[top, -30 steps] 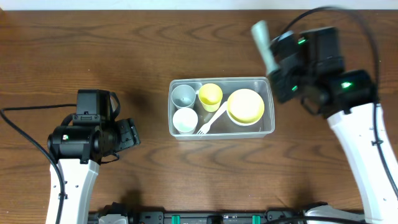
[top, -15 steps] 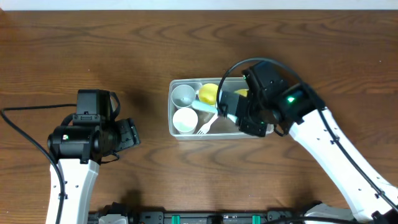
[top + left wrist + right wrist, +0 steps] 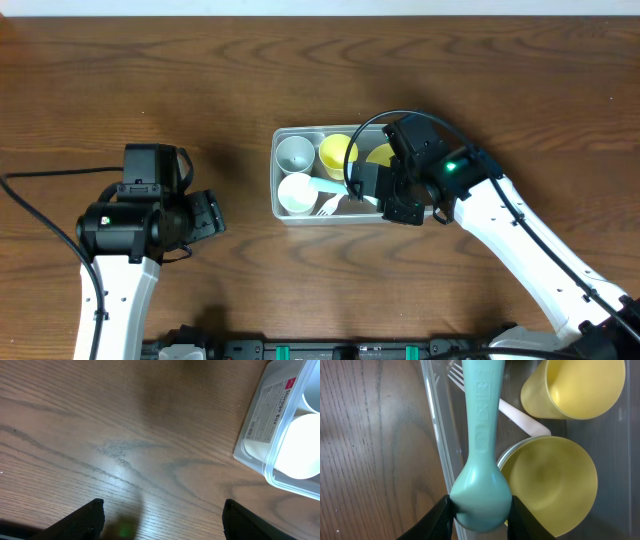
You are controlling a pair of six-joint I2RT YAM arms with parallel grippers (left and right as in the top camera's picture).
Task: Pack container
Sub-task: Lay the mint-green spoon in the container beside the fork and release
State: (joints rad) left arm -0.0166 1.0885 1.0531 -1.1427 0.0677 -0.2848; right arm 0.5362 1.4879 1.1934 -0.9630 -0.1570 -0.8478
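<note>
The clear rectangular container sits mid-table and holds a grey cup, a white cup, a yellow cup, a yellow bowl and a white fork. My right gripper is shut on the bowl end of a mint-green spoon, held over the container's front part. In the right wrist view the spoon lies above the container's wall, with the fork, yellow bowl and yellow cup beside it. My left gripper is open and empty over bare wood.
The container's labelled end with the white cup shows at the right of the left wrist view. The left arm rests at the table's left. Brown wooden tabletop surrounds the container.
My right arm swung from the back right down over the container with the mint-green spoon, then shifted slightly forward and left. The left arm has not moved.
</note>
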